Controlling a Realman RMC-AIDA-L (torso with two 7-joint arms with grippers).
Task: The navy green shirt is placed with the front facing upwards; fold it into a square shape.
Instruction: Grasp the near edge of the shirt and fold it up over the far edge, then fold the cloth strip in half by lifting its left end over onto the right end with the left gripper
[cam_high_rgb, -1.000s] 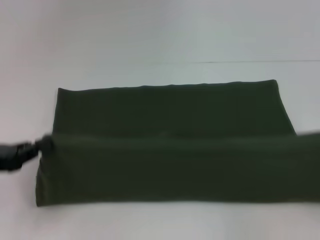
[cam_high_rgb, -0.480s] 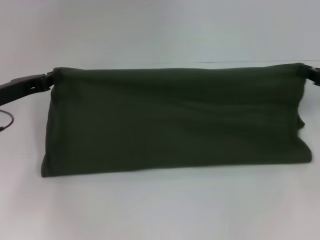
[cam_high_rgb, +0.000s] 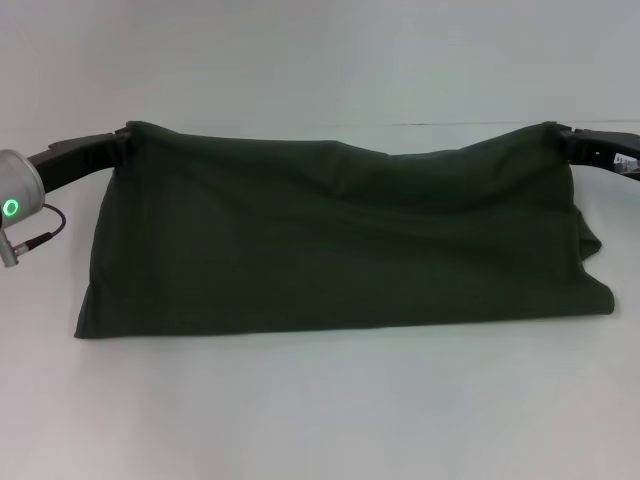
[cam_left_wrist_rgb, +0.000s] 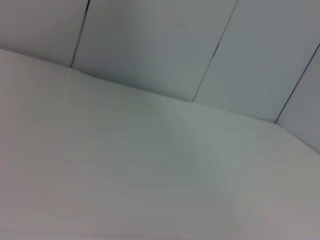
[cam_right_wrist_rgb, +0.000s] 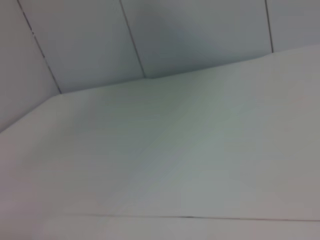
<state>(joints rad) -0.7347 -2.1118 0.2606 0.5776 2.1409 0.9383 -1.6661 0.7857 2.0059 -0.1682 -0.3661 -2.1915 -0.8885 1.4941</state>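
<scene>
In the head view, the shirt (cam_high_rgb: 340, 240) lies across the middle of the white surface (cam_high_rgb: 320, 420) as a long dark green band. Its near edge rests on the surface and its far edge is lifted. The left tool (cam_high_rgb: 118, 140) pinches the far left corner and the right tool (cam_high_rgb: 558, 134) pinches the far right corner, both clenched on the cloth. One second ago the far half lay flat with only the near fold raised. Now the held edge is carried lower and farther back, and it sags in the middle between the two tools. I judge that a lengthwise fold is in progress: the cloth is already a narrow band, but it is not yet a square.

The left wrist view shows only bare surface and wall panels, no shirt.

The right wrist view shows the same, surface and wall only.
</scene>
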